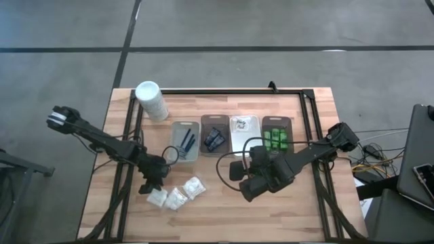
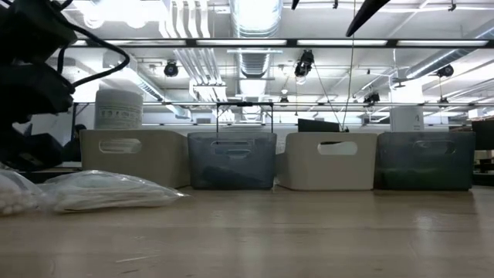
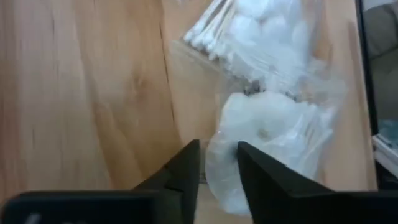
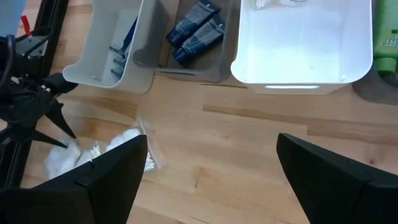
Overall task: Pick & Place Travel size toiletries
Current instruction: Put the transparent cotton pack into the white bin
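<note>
Three white crinkly packets (image 1: 176, 196) lie on the wood near the table's front left; the low view shows one packet (image 2: 108, 191) lying flat. My left gripper (image 1: 152, 186) stands over the leftmost one (image 1: 157, 197) and is still closing on it (image 3: 217, 146). My right gripper (image 1: 247, 193) hovers wide open (image 4: 211, 138) over bare wood, in front of the trays. Blue razors (image 1: 186, 141), dark blue tubes, white packets (image 1: 239, 125) and green bottles (image 1: 276, 140) lie in the four trays. My left gripper is about to pinch the clear plastic edge (image 3: 219, 163) of the leftmost white packet between its two fingers (image 3: 186, 168), coming from above and pointing down. The rest of the packet (image 3: 267, 130) lies on the table; one layer or several, I cannot tell.
Four trays stand in a row across the table's middle: grey (image 1: 174, 152), brown (image 1: 203, 122), white (image 1: 256, 122), brown (image 1: 290, 122). A tall white cylinder (image 1: 150, 100) stands at the far left. A black frame (image 1: 224, 91) borders the work area. Bare wood lies between the two grippers.
</note>
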### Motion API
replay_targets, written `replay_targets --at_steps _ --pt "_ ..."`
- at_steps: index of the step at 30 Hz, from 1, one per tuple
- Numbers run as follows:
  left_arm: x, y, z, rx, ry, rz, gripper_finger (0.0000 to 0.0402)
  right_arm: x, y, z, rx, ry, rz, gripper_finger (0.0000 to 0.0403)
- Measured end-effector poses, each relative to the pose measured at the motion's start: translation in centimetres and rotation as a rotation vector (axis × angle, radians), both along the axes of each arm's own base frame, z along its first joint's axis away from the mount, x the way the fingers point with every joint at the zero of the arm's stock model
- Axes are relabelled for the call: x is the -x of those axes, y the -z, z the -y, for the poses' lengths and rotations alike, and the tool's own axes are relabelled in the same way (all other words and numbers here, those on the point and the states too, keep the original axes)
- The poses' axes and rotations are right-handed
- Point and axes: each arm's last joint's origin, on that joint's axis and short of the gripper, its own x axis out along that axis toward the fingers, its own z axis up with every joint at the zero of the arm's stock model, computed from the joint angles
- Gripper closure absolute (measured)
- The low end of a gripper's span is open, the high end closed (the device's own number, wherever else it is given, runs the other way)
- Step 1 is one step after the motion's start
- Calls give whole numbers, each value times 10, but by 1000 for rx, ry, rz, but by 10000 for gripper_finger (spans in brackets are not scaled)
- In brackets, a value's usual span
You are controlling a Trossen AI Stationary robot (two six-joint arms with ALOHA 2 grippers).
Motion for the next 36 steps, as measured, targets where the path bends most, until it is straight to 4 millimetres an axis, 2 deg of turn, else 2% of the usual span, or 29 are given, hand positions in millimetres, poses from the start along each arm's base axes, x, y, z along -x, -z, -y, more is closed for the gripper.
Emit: replay_targets --at_steps 5,8,13,17,21,25,29,33,36 --pt "-2 -1 0 -16 -5 23 377 0 0 0 1 0 -2 48" --pt "-6 -12 2 10 -20 61 394 0 0 0 6 -10 -6 56" --pt "-13 -52 5 82 -28 204 398 0 -3 0 22 -20 4 75" --pt "-14 -92 2 68 -92 375 399 -1 -15 1 70 -27 47 88" --pt "-22 -130 -10 -36 -324 642 400 6 -34 4 168 12 87 99" --pt "-42 -153 -31 -84 -583 868 400 19 -56 7 290 83 155 106" --pt "-71 -153 -63 -86 -798 941 400 26 -73 11 376 114 234 110" --pt "-103 -137 -94 -11 -941 974 401 28 -82 13 390 98 244 109" --pt "-131 -125 -109 58 -1002 976 401 29 -84 13 386 97 248 100"
